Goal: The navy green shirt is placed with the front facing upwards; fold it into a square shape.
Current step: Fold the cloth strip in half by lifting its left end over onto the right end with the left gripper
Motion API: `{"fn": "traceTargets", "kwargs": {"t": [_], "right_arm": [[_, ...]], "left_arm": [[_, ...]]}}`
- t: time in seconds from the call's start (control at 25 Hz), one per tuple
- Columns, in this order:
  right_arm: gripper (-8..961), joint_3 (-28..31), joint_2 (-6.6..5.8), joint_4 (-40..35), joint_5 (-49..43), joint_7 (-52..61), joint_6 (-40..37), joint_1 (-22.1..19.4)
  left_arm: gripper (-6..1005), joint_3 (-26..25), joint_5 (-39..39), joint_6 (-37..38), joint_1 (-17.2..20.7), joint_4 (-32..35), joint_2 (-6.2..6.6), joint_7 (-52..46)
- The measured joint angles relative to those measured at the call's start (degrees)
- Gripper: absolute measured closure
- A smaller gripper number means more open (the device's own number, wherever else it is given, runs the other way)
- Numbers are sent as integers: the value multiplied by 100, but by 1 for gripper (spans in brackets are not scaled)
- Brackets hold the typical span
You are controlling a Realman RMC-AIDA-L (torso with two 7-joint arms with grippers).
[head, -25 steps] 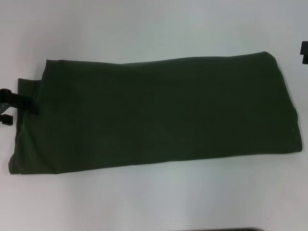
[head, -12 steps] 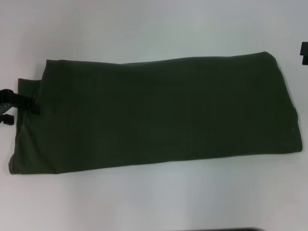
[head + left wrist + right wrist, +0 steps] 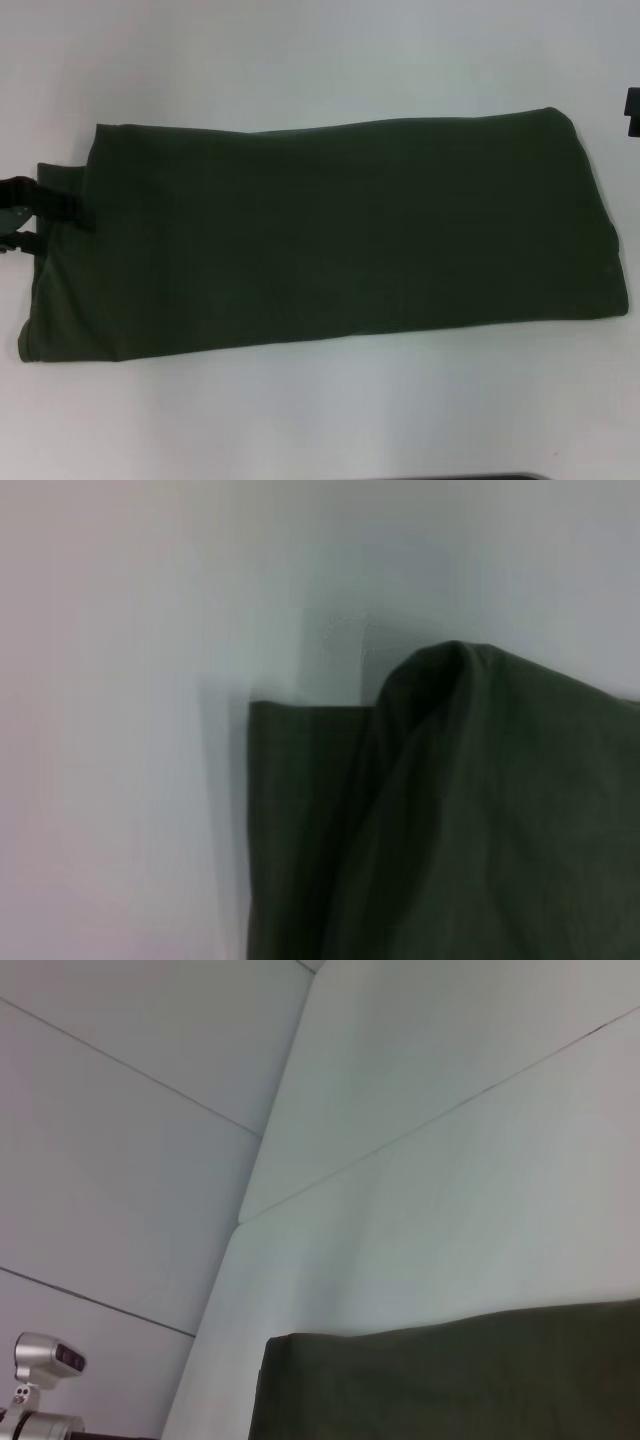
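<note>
The navy green shirt (image 3: 320,235) lay on the white table (image 3: 300,420) as a long folded band across the middle, plain side up — no lettering visible. At its left end the left gripper (image 3: 25,212) had its black fingers (image 3: 55,197) spread open at the cloth's edge. Farther back, at the right border, only a dark bit of the right gripper (image 3: 633,108) showed — whether spread or pressed together, I cannot tell.

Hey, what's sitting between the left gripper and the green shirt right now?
Nothing. In the head view the left gripper is already at the left edge of the navy green shirt, overlapping its fabric.
</note>
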Motion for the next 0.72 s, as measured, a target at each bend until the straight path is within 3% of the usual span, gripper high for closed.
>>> {"fn": "traceTargets", "kwargs": {"t": [0.72], "right_arm": [[282,-9,0,23,0,4,-14,-34]], "left_arm": [[125,240,161,-291,-26,231,-63,-75]]}}
